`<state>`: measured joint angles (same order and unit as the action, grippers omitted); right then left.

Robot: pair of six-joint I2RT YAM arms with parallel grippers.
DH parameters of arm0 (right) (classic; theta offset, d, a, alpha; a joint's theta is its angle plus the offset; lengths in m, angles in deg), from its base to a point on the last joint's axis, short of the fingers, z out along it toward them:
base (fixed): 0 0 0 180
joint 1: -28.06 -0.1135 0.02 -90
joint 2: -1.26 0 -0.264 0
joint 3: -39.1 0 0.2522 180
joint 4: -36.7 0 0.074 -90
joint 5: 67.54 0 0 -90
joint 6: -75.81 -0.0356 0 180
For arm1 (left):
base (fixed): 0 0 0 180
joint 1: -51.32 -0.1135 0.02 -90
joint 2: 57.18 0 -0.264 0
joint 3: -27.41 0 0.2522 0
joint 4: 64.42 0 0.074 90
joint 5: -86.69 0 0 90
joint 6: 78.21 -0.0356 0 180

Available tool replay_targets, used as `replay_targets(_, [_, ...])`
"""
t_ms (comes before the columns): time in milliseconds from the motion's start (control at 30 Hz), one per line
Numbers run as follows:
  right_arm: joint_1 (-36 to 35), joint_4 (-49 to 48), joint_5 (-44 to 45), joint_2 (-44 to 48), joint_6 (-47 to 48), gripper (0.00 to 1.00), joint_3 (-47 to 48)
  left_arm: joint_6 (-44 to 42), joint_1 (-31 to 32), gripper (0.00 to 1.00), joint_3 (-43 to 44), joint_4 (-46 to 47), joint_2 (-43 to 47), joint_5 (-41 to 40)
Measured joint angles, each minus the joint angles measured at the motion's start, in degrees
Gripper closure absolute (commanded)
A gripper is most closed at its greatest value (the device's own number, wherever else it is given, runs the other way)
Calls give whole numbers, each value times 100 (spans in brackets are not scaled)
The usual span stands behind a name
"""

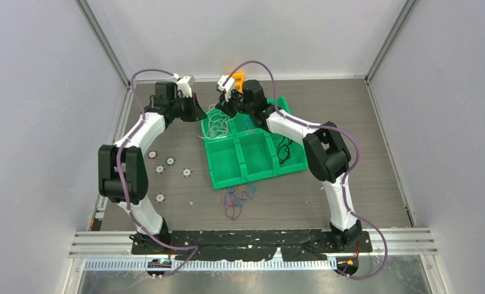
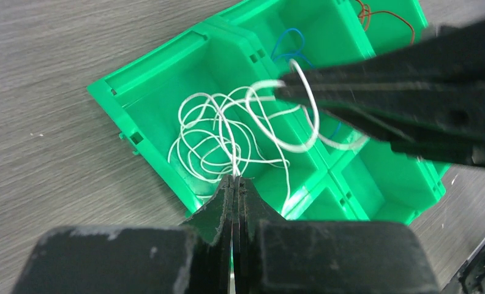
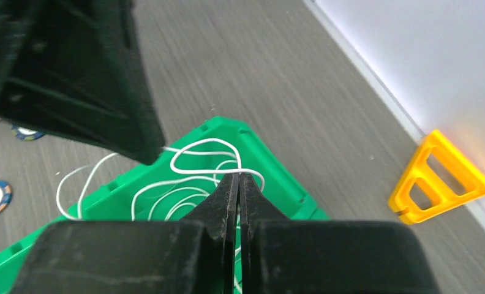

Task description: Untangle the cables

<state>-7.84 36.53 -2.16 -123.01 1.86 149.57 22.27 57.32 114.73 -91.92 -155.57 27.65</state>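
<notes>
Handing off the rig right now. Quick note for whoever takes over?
Left gripper: shut on a strand of the white cables.
Right gripper: shut on another strand of that bundle.
The bundle hangs looped into the far-left compartment of the green tray.
Done: black cable and blue cable each sit in their own compartment.
Left: separate the white bundle, then the mixed tangle on the table in front of the tray.

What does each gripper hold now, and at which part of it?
Both hold the white cable tangle: the left gripper pinches a strand rising from it, the right gripper a loop.
</notes>
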Motion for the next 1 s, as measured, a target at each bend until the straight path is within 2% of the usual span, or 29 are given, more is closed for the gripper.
replay_targets(100, [0, 81, -234, 17, -175, 94, -271, 437, 85, 100, 385, -122, -627, -59])
replay_targets(200, [0, 131, -273, 81, -216, 81, -420, 586, 177, 100, 535, -328, -817, -168])
replay_targets(300, [2, 304, -345, 280, -254, 61, -634, 769, 422, 100, 981, -562, -1250, -450])
replay_targets(400, [2, 439, -420, 472, -273, 49, -667, 909, 643, 100, 1342, -911, -1561, -837])
replay_targets(433, [4, 472, -444, 529, -278, 41, -667, 944, 688, 100, 1449, -1016, -1644, -960])
replay_targets(600, [188, 815, -450, 850, -291, 26, -623, 1106, 850, 100, 2072, -1585, -2057, -1547])
replay_targets(667, [278, 933, -468, 953, -321, 24, -575, 1141, 852, 100, 2190, -1672, -2170, -1661])
replay_targets(700, [310, 979, -470, 1003, -337, 24, -560, 1145, 852, 98, 2212, -1703, -2203, -1698])
replay_targets(800, [391, 1156, -487, 1174, -380, 20, -553, 1121, 852, 81, 2227, -1829, -2243, -1711])
replay_targets(933, [503, 1515, -516, 1392, -378, 18, -553, 909, 852, 49, 2173, -1840, -2079, -1663])
replay_targets(1000, [546, 1674, -533, 1482, -374, 17, -575, 800, 850, 39, 2065, -1829, -1797, -1652])
